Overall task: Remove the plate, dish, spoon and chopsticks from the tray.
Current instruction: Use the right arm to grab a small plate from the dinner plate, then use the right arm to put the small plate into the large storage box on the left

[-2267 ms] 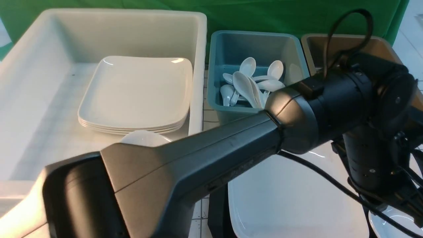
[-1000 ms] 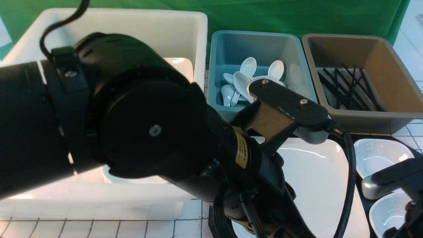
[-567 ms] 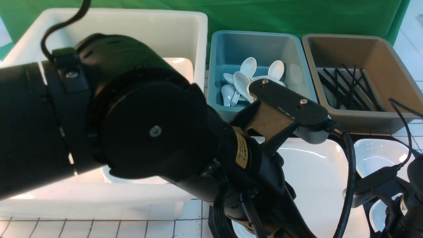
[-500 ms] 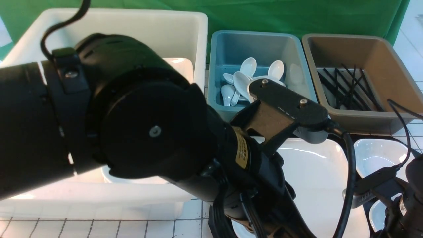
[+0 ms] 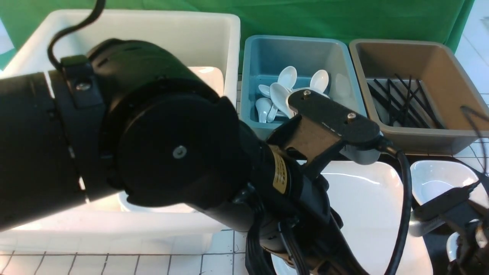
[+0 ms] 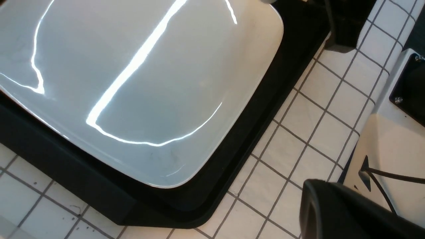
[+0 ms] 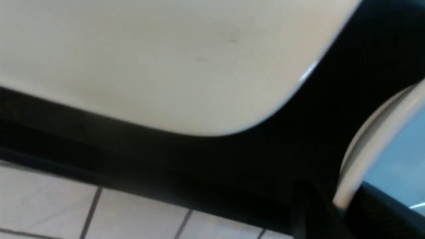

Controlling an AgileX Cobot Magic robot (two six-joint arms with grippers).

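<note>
My right jaws closing on the rim of a small dish (image 7: 375, 142), left jaws closed, large plate (image 5: 363, 198) beside it on the black tray (image 6: 99, 199), beyond them white bin (image 5: 160, 23) of plates (image 5: 210, 76), teal bin (image 5: 267, 49) of spoons (image 5: 286, 76), brown bin (image 5: 439, 57) of chopsticks (image 5: 401, 99).

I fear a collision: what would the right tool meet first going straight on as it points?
The right tool would likely meet the dish rim, which seems to sit between its fingers.

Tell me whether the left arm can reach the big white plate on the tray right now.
Likely yes: in its wrist view the plate lies bare on the tray, close below, nothing across it.
</note>
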